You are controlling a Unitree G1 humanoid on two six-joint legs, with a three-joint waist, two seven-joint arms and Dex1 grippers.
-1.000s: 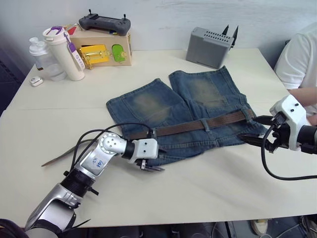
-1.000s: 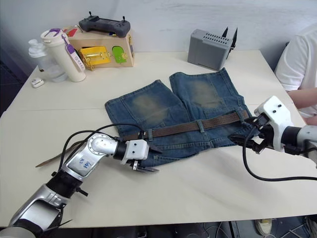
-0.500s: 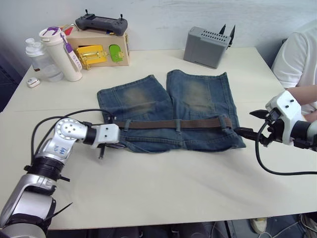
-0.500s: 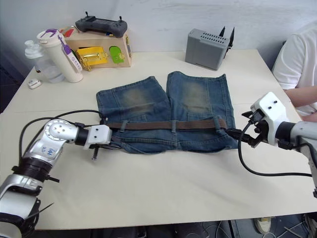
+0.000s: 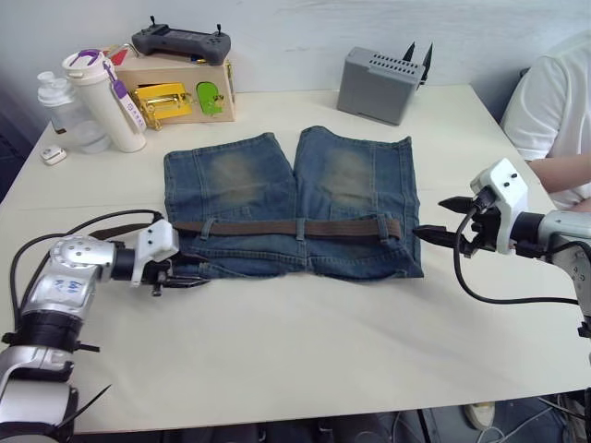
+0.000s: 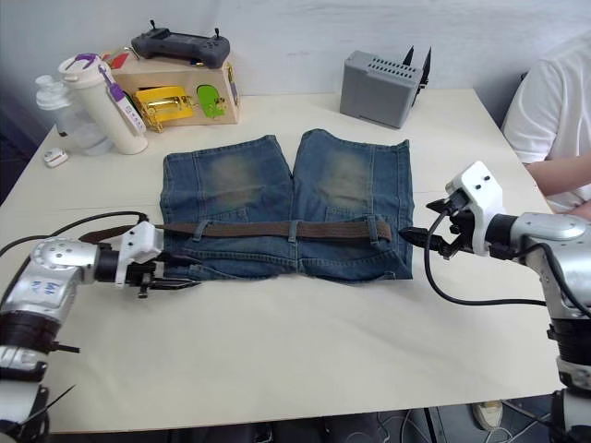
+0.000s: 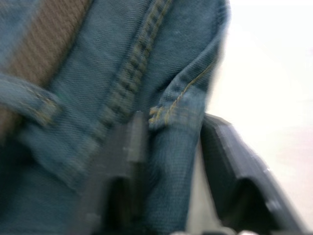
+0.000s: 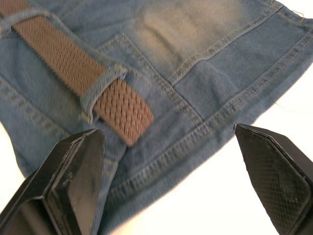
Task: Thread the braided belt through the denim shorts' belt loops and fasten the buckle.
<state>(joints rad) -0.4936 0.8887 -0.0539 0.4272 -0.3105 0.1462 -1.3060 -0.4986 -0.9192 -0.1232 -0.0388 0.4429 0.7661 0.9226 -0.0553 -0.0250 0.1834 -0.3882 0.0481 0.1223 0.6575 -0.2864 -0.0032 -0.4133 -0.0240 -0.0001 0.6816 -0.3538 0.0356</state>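
The denim shorts [image 5: 277, 185] lie flat mid-table, waistband toward me. The braided belt [image 5: 277, 227] runs along the waistband under the belt loops [image 5: 300, 227]; its braided end [image 8: 124, 110] pokes out past the rightmost loop [image 8: 105, 85]. I cannot make out the buckle. My left gripper [image 5: 189, 279] is at the waistband's left corner, with a fold of denim [image 7: 171, 147] between its fingers [image 7: 127, 156]. My right gripper [image 5: 429, 218] stands open just off the shorts' right edge, holding nothing; its fingers [image 8: 73, 181] straddle the corner without touching.
At the back left are a wooden box [image 5: 180, 92] with a controller on top, a white bottle [image 5: 97, 97] and a clear bottle [image 5: 60, 106]. A grey box [image 5: 379, 83] sits at the back right. A person's white sleeve [image 5: 554, 111] is at the table's right edge.
The shorts went from lying askew to lying square and stretched flat. My left gripper drew left with the waistband corner; my right gripper came off the right end. The camera shifted too.
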